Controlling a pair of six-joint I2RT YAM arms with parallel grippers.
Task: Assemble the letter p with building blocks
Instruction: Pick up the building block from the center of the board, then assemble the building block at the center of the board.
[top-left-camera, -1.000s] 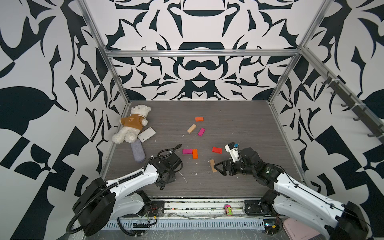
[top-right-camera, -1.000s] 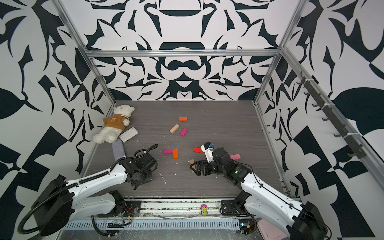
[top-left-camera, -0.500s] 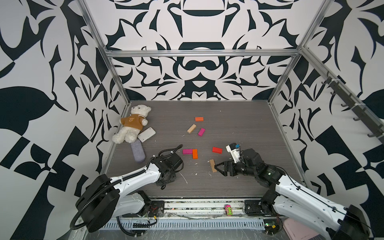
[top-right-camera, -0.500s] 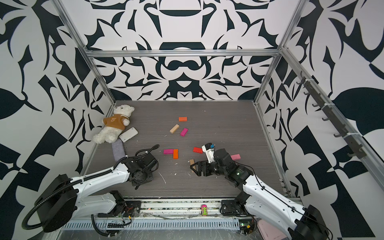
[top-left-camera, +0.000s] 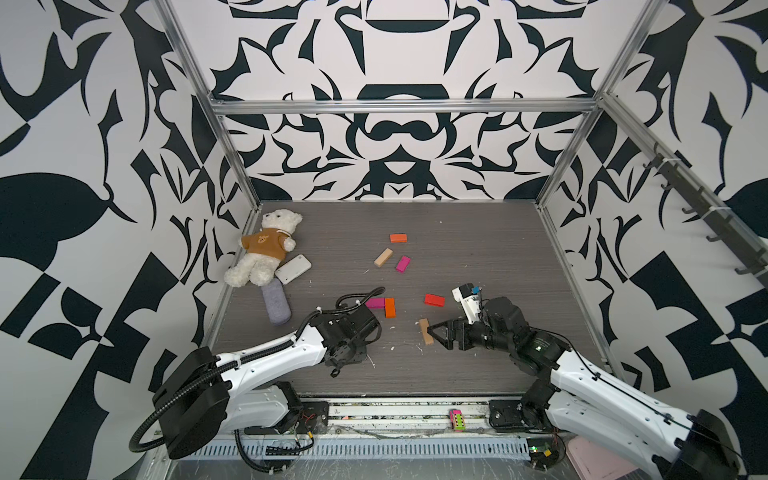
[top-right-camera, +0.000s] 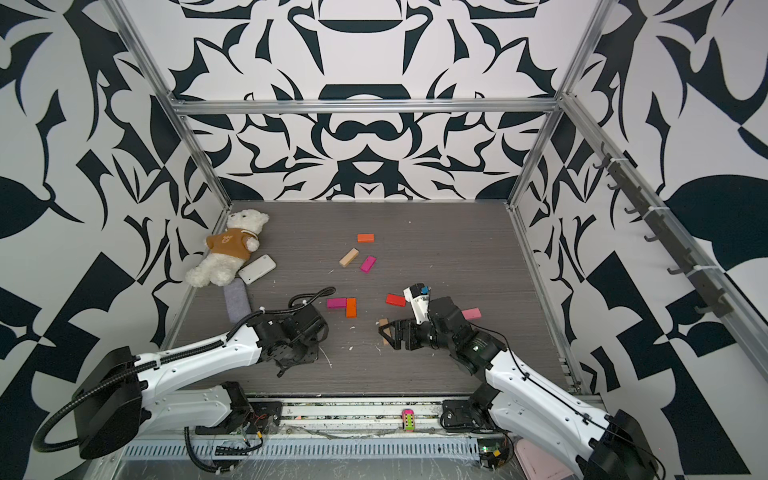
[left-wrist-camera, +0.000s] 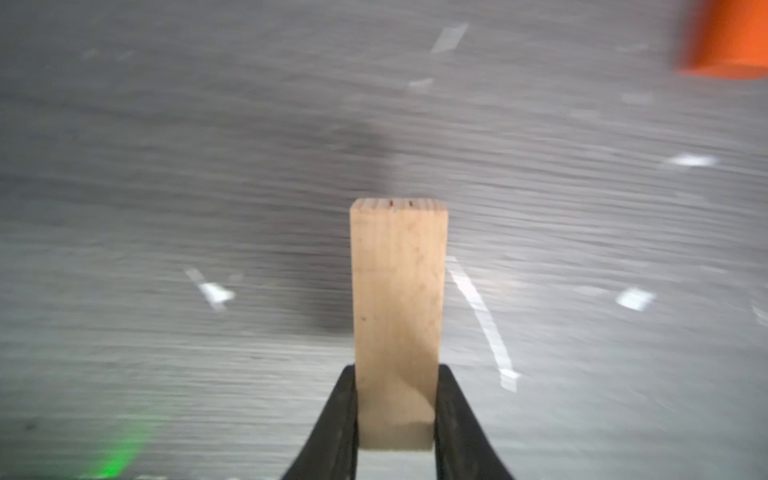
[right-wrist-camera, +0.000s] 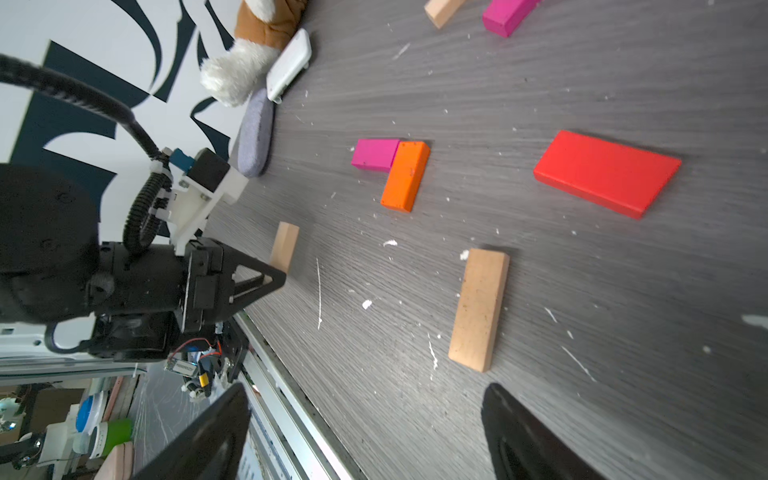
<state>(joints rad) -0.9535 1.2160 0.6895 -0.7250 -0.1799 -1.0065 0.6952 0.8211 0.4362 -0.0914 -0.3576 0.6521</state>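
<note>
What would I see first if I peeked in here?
The swirly black-and-white walls all around grab you first. Then the white teddy bear in its brown shirt, lying in the far corner on the robot's left, and the left gripper near the front pinching a tan block.

No legible text anywhere — none

Both top views look steeply down on the grey wood-grain desk (top-left-camera: 478, 232); my close wrist cameras share the orange wooden bar (right-wrist-camera: 405, 176).
</note>
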